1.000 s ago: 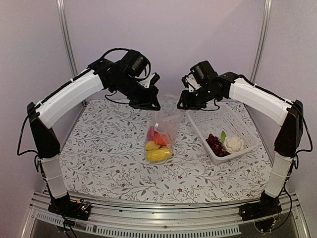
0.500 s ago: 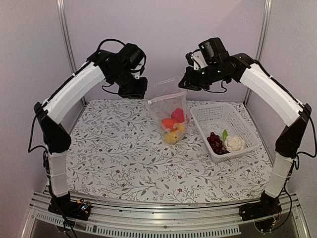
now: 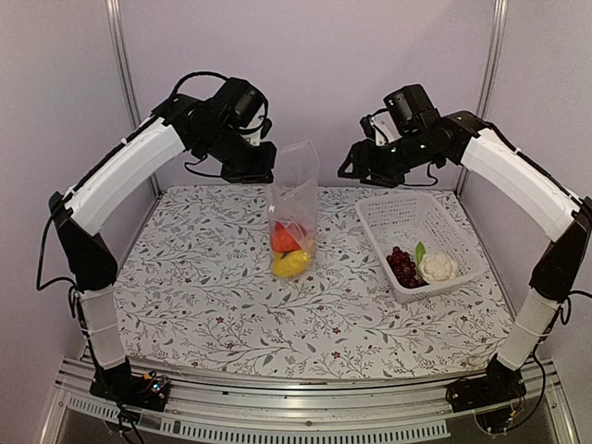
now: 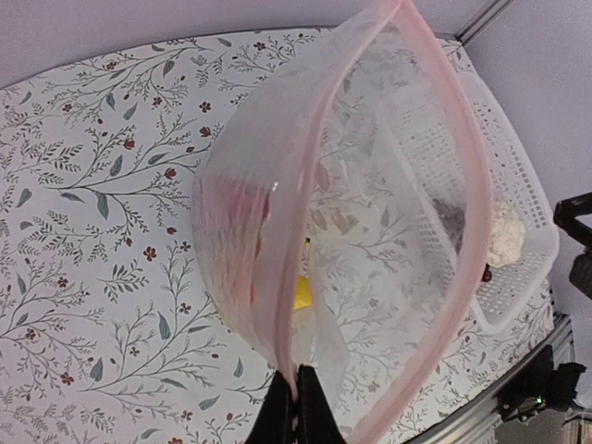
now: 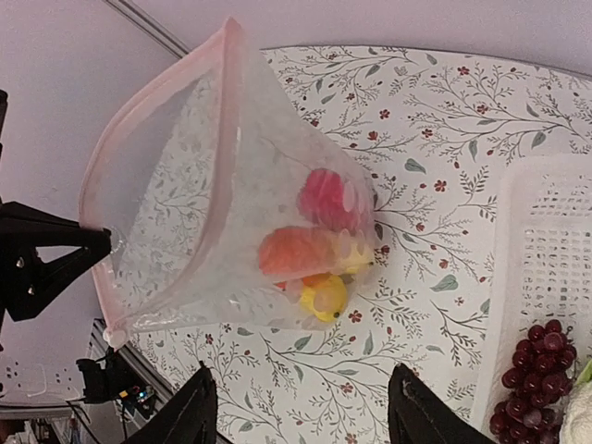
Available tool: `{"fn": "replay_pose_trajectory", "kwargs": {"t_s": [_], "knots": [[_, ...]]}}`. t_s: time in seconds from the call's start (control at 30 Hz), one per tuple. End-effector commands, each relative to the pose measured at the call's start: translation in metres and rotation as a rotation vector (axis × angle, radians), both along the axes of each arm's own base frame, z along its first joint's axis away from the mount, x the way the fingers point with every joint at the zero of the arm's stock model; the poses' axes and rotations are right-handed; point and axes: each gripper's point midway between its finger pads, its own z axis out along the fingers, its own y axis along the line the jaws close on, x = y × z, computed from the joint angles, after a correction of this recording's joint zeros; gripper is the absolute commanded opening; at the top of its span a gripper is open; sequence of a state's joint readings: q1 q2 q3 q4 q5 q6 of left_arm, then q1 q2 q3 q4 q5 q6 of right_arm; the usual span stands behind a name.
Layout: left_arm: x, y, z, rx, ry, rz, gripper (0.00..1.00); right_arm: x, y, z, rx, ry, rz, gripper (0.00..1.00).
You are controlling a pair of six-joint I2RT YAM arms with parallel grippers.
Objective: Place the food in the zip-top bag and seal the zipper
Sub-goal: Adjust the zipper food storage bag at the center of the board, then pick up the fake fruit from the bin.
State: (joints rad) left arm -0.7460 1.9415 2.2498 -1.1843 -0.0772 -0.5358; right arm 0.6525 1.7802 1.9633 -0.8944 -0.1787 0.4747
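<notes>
We judge this a robotics lab test cell. Plain lilac wall panels point(image 3: 351, 55) and metal uprights point(image 3: 116, 28) enclose a table under a floral cloth point(image 3: 203, 296). An aluminium rail point(image 3: 305, 379) along its near edge carries the left arm's base point(image 3: 134, 388) and the right arm's base point(image 3: 481, 393).

Reaches up and inward with the left arm point(image 3: 125, 176), elbow high, wrist angled down. Pinches the left gripper point(image 3: 263, 173) tight on the rim of the bag point(image 3: 294, 185), fingertips point(image 4: 276, 424) pressed together. Holds the right arm point(image 3: 513, 176) in a mirrored pose, raised and bent inward. Carries the right gripper point(image 5: 301, 412) with fingers point(image 5: 190, 421) spread well apart, gripping nothing, clear of the bag.
</notes>
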Motion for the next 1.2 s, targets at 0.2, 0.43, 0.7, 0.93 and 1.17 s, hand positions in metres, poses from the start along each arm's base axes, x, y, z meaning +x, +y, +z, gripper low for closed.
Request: {"fn": "replay_pose_trajectory", "kwargs": {"t_s": [0.2, 0.43, 0.7, 0.93, 1.17], "knots": [[-0.001, -0.014, -0.008, -0.024, 0.017, -0.054, 0.00, -0.033, -0.161, -0.082, -0.163, 0.136, -0.264, 0.63], [-0.007, -0.022, -0.017, -0.052, 0.062, -0.091, 0.00, -0.052, -0.194, -0.132, -0.237, 0.225, -0.272, 0.61], [-0.007, -0.027, -0.019, -0.063, 0.067, -0.108, 0.00, -0.052, -0.176, -0.172, -0.187, 0.306, -0.207, 0.47], [-0.008, -0.026, -0.024, -0.057, 0.080, -0.106, 0.00, -0.024, -0.165, -0.198, -0.210, 0.334, -0.171, 0.47], [-0.009, -0.027, -0.021, -0.071, 0.086, -0.109, 0.00, -0.003, -0.164, -0.231, -0.263, 0.393, -0.190, 0.50]]}}
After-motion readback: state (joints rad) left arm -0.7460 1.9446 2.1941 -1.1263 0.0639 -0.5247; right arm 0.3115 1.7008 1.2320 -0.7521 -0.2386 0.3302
